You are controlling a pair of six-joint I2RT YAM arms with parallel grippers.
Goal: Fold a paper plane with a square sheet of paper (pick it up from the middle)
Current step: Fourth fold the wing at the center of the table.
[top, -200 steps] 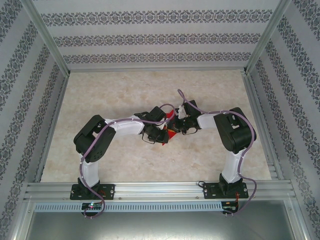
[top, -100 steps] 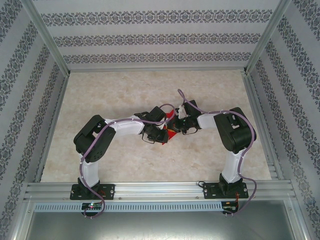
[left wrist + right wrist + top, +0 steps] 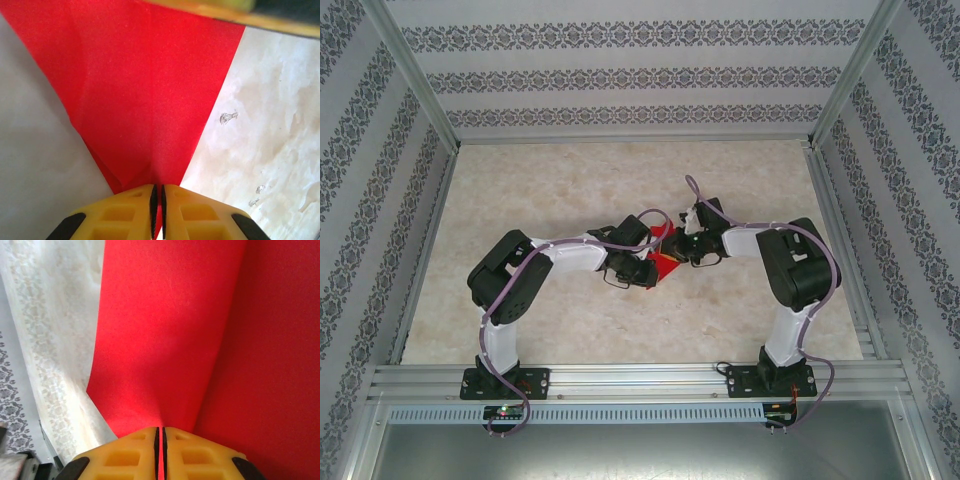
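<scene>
Two pinches on one paper plane [image 3: 665,264], mid-table, between the wrists of both arms and over the pale marbled table [image 3: 560,190]. Left gripper [image 3: 157,212] closed down to a hairline slit, clamped on red paper between the yellow fingers [image 3: 122,215] at the narrow end of the fold. From there, spreading outward as a creased red wedge, with a centre crease straight out of the slit and a darker overlapping layer along the left side. Right gripper [image 3: 160,452] likewise nearly shut, clamped on a red edge visible in the thin gap between its own yellow fingers [image 3: 200,455]. Ahead of that grip, a broad smooth red surface bent along one long fold, brighter on the left panel, shaded on the right. From above, mostly hidden under the two wrists, with small red corners peeking out between them. Whether touching the table or lifted off it, impossible to tell.
</scene>
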